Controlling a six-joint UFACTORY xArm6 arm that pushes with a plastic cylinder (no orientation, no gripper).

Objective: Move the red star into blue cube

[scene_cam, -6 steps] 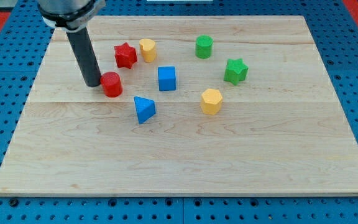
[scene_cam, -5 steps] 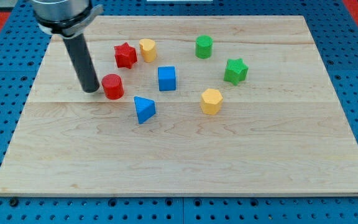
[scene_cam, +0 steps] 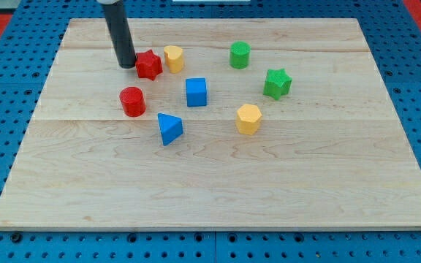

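Note:
The red star [scene_cam: 148,65] lies on the wooden board near the view's top left, touching a yellow heart [scene_cam: 173,58] on its right. The blue cube [scene_cam: 196,92] sits below and to the right of the star, a short gap away. My tip [scene_cam: 127,65] is down on the board right at the star's left side, touching it or nearly so. The dark rod rises from there out of the view's top.
A red cylinder [scene_cam: 132,101] stands below the star. A blue triangular block [scene_cam: 169,128] lies below the cube. A yellow hexagonal block [scene_cam: 248,118], a green star [scene_cam: 277,82] and a green cylinder [scene_cam: 240,55] are on the right half. The board's edges [scene_cam: 20,153] border blue pegboard.
My tip has left the red cylinder's left side and moved up and a little right to the red star's left side. The red cylinder has shifted slightly down-right. Other blocks have not moved.

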